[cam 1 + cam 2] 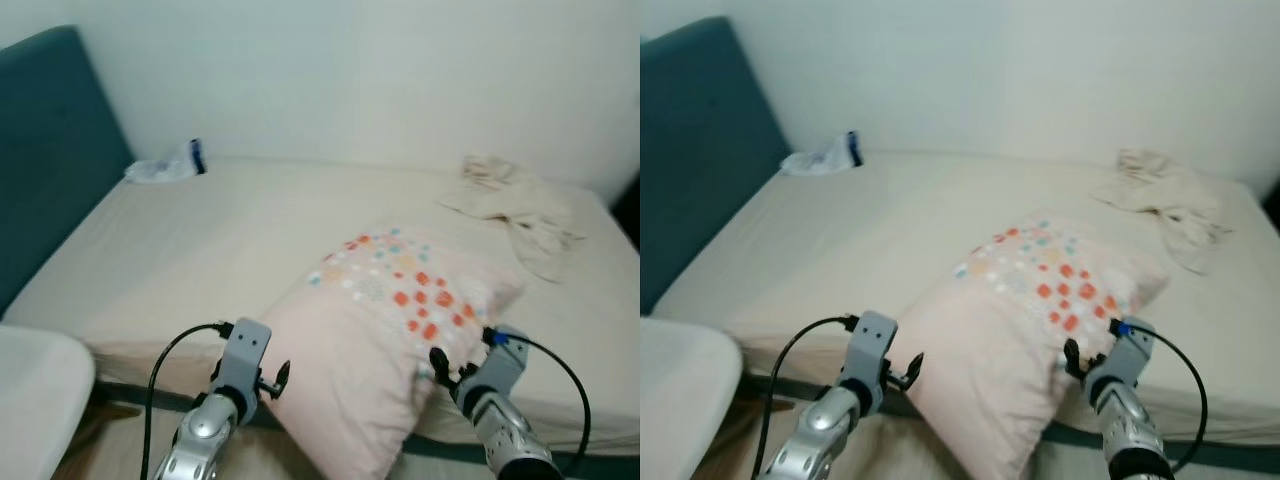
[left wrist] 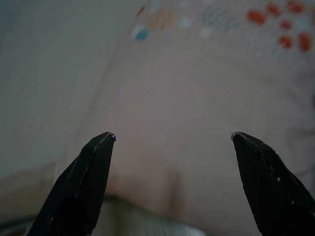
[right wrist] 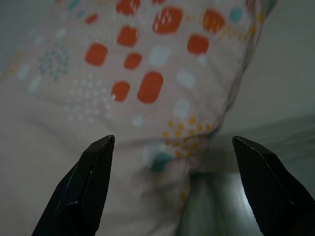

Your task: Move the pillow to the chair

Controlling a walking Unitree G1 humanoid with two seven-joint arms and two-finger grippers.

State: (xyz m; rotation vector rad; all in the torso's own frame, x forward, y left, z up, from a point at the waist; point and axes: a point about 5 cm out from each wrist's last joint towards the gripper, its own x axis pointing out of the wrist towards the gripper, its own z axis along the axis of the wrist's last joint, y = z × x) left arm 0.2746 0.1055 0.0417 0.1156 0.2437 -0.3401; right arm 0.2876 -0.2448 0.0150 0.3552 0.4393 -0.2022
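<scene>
The pale pink pillow (image 1: 390,330), printed with orange and teal dots, lies on the bed (image 1: 230,230), and its lower end hangs over the front edge. My left gripper (image 2: 172,137) is open just off the pillow's plain left side, its fingers (image 1: 281,376) level with the bed edge. Open as well, my right gripper (image 3: 172,140) faces the pillow's dotted right corner, with one finger (image 1: 438,362) close against the fabric. Neither gripper holds anything.
A teal headboard (image 1: 50,150) rises on the left. A crumpled cream cloth (image 1: 520,205) lies at the bed's far right, and a small white and blue bag (image 1: 168,166) at its far left. A white rounded surface (image 1: 35,390) sits at the lower left.
</scene>
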